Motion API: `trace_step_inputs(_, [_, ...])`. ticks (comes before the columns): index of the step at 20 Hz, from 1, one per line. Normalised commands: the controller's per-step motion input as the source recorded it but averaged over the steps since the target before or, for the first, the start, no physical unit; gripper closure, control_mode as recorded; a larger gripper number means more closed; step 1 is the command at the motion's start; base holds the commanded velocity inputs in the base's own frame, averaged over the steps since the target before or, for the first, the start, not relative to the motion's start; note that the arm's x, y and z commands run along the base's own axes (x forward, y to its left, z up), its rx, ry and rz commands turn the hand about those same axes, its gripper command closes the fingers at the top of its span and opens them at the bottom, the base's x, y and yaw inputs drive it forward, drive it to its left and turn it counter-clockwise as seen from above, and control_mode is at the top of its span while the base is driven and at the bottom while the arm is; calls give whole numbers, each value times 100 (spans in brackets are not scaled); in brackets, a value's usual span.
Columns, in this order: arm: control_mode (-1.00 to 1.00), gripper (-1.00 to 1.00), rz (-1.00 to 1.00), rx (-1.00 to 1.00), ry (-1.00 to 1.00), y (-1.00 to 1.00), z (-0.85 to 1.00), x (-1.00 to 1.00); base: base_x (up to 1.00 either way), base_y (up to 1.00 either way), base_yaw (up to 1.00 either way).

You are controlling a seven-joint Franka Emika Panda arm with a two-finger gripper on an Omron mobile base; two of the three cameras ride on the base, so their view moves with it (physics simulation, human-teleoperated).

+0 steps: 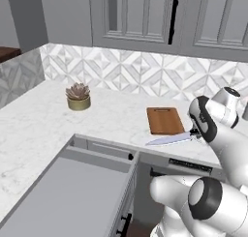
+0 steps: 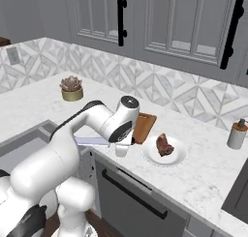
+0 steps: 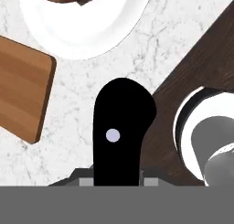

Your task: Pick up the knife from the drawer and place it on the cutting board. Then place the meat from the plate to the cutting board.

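My gripper is shut on the black handle of the knife, fingers pressed to both sides. The silver blade sticks out level to the left, above the counter's front edge, just in front of the cutting board. The reddish-brown board lies flat and bare on the marble. Right of it a white plate carries the meat, a brown lump. In the hand view the board is at left and the plate at top. The grey drawer stands pulled open at lower left.
A potted succulent stands far left on the counter. A pale bottle sits at the right by the backsplash. Upper cabinets with black handles hang above. A dishwasher front lies below the counter edge.
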Motion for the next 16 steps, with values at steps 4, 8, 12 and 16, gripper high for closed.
trace_step_inputs(4, [100, 100, 0, 0, 0, 0, 0, 0, 65, -28, -1])
trace_step_inputs(8, [100, 100, 0, 0, 0, 0, 0, 0, 60, 0, 0])
trace_step_inputs(12, [100, 100, 0, 0, 0, 0, 0, 0, 38, 1, -1])
trace_step_inputs(16, [-100, 100, -3, 0, 0, 0, 0, 13, 47, 0, -5])
